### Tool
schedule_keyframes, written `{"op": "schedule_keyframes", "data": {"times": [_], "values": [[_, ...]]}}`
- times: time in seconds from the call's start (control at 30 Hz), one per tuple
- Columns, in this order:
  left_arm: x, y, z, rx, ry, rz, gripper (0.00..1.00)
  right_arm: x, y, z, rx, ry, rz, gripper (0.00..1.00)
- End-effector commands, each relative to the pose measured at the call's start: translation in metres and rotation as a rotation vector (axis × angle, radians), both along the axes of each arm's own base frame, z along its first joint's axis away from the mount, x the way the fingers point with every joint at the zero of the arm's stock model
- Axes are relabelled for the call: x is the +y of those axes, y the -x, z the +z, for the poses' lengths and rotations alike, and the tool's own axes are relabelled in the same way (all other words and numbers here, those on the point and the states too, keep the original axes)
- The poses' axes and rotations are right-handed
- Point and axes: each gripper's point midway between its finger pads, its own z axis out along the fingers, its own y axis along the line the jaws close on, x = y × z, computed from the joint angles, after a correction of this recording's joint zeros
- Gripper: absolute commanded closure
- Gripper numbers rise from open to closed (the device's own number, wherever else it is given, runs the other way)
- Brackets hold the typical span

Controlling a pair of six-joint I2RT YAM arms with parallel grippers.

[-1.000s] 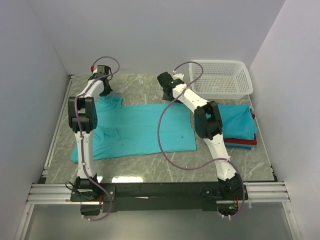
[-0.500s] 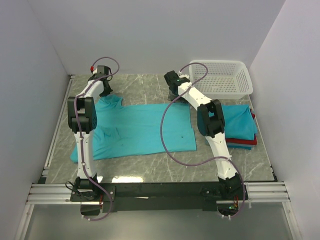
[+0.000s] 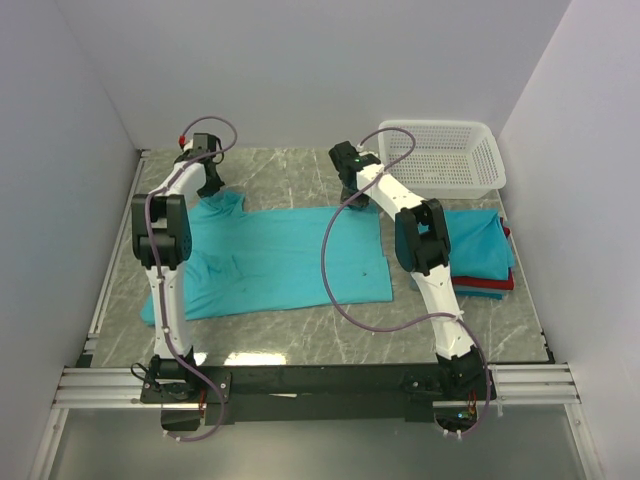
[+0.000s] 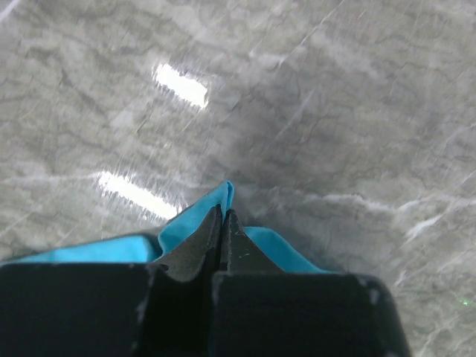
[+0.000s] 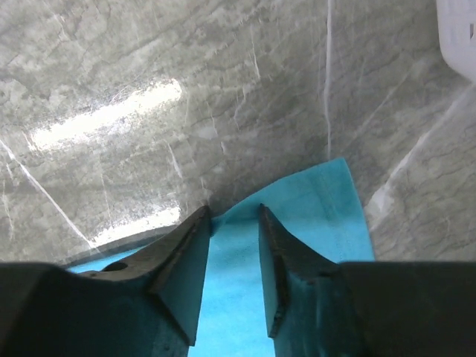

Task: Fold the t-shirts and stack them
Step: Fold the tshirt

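Note:
A teal t-shirt lies spread flat across the middle of the table. My left gripper sits at its far left corner, and in the left wrist view it is shut on a raised fold of the teal cloth. My right gripper is down at the shirt's far right corner. Its jaws stand apart over the teal cloth, with the fabric edge between them and not pinched. At the right lies a stack of folded t-shirts, teal on top, with red and darker blue edges below.
A white mesh basket stands at the back right, just beyond the folded stack. White walls close in the grey marble table on three sides. A metal rail with both arm bases runs along the near edge.
My right gripper has shifted right onto the shirt's far right corner and its jaws have narrowed around the cloth edge. The left gripper stays shut on its corner.

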Motion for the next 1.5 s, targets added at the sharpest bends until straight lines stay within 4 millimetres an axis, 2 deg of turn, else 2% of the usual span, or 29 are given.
{"op": "schedule_keyframes", "data": {"times": [0.0,0.03,0.1,0.13,0.27,0.3,0.37,0.47,0.53,0.57,0.6,0.67,0.73,0.77,0.83,0.87,0.9,0.97,1.0,1.07,1.13,1.17,1.2,1.23,1.3,1.33,1.4,1.47], "values": [[-0.004,0.002,0.038,-0.074,0.039,0.027,1.00,-0.011,0.018,0.005,0.054,0.027,-0.020,0.63],[-0.006,0.004,0.038,-0.076,0.043,0.026,1.00,-0.012,0.018,0.005,0.054,0.030,-0.024,0.63],[-0.005,0.007,0.039,-0.085,0.049,0.036,1.00,-0.014,0.017,0.005,0.048,0.035,-0.026,0.70],[-0.005,0.008,0.040,-0.086,0.048,0.040,1.00,-0.013,0.016,0.006,0.041,0.036,-0.026,0.77],[-0.003,0.013,0.045,-0.099,0.051,0.058,1.00,-0.010,0.008,0.010,0.011,0.025,-0.022,0.90],[-0.004,0.013,0.053,-0.118,0.056,0.064,1.00,-0.009,0.007,0.012,0.002,0.022,-0.021,0.91],[-0.005,0.019,0.052,-0.122,0.074,0.076,1.00,-0.007,0.003,0.014,-0.017,0.010,-0.014,1.00],[-0.006,0.026,0.062,-0.164,0.094,0.092,1.00,-0.004,0.000,0.021,-0.042,-0.001,-0.004,1.00],[-0.006,0.033,0.071,-0.192,0.102,0.106,1.00,0.000,-0.005,0.035,-0.089,-0.008,0.013,1.00],[-0.006,0.036,0.074,-0.203,0.105,0.110,1.00,-0.001,-0.004,0.035,-0.092,-0.005,0.017,1.00],[-0.005,0.043,0.078,-0.208,0.104,0.116,1.00,0.004,-0.007,0.047,-0.130,-0.016,0.031,1.00],[-0.004,0.049,0.082,-0.221,0.105,0.120,1.00,0.008,-0.005,0.051,-0.142,-0.025,0.050,1.00],[-0.005,0.061,0.085,-0.225,0.110,0.126,1.00,0.013,-0.005,0.063,-0.180,-0.037,0.068,1.00],[-0.005,0.064,0.085,-0.230,0.115,0.124,1.00,0.012,0.000,0.060,-0.172,-0.028,0.071,1.00],[-0.005,0.077,0.083,-0.224,0.125,0.132,1.00,0.015,0.002,0.072,-0.207,-0.041,0.078,1.00],[-0.006,0.081,0.083,-0.219,0.127,0.134,1.00,0.013,0.008,0.067,-0.195,-0.032,0.081,1.00],[-0.005,0.092,0.081,-0.211,0.130,0.146,1.00,0.013,0.010,0.073,-0.205,-0.034,0.080,1.00],[-0.004,0.103,0.081,-0.210,0.128,0.161,1.00,0.011,0.018,0.069,-0.192,-0.024,0.082,1.00],[-0.003,0.114,0.083,-0.222,0.135,0.171,1.00,0.011,0.021,0.074,-0.198,-0.027,0.083,1.00],[-0.002,0.125,0.085,-0.236,0.137,0.183,1.00,0.008,0.028,0.069,-0.188,-0.018,0.086,1.00],[-0.003,0.140,0.089,-0.259,0.152,0.192,1.00,0.012,0.033,0.076,-0.209,-0.027,0.096,1.00],[-0.003,0.146,0.090,-0.265,0.157,0.190,1.00,0.011,0.040,0.071,-0.195,-0.019,0.102,1.00],[-0.004,0.156,0.089,-0.271,0.168,0.196,1.00,0.013,0.044,0.079,-0.212,-0.026,0.113,1.00],[-0.005,0.161,0.090,-0.278,0.175,0.201,1.00,0.013,0.050,0.074,-0.208,-0.022,0.118,1.00],[-0.005,0.175,0.089,-0.291,0.190,0.210,1.00,0.014,0.056,0.084,-0.232,-0.032,0.124,1.00],[-0.006,0.179,0.088,-0.298,0.196,0.211,1.00,0.012,0.061,0.079,-0.227,-0.030,0.127,1.00],[-0.008,0.191,0.088,-0.307,0.206,0.215,1.00,0.011,0.066,0.087,-0.248,-0.042,0.125,1.00],[-0.008,0.201,0.088,-0.313,0.208,0.228,1.00,0.009,0.074,0.083,-0.243,-0.038,0.129,1.00]]}}
